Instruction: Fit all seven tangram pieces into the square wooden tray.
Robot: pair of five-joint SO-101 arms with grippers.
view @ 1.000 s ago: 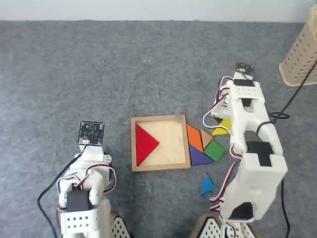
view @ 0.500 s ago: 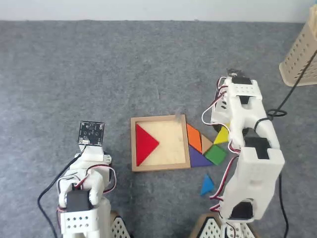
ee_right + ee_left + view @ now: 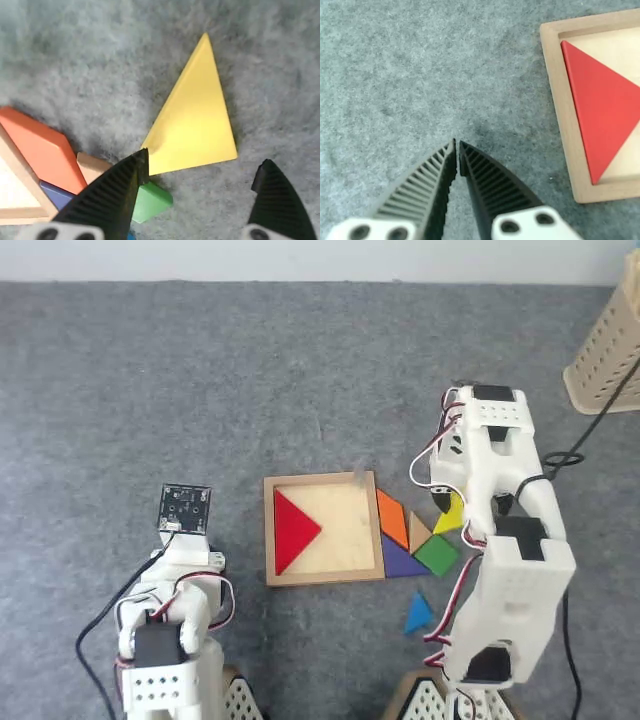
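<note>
Triangle (image 3: 192, 120) seemingly between right claw (image 3: 204, 160) tips

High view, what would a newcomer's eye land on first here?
The red triangle stands out first, lying alone in the left part of the wooden tray. Next come the coloured pieces clustered against the tray's right edge. There the right pincer hangs open over the yellow triangle.
</note>
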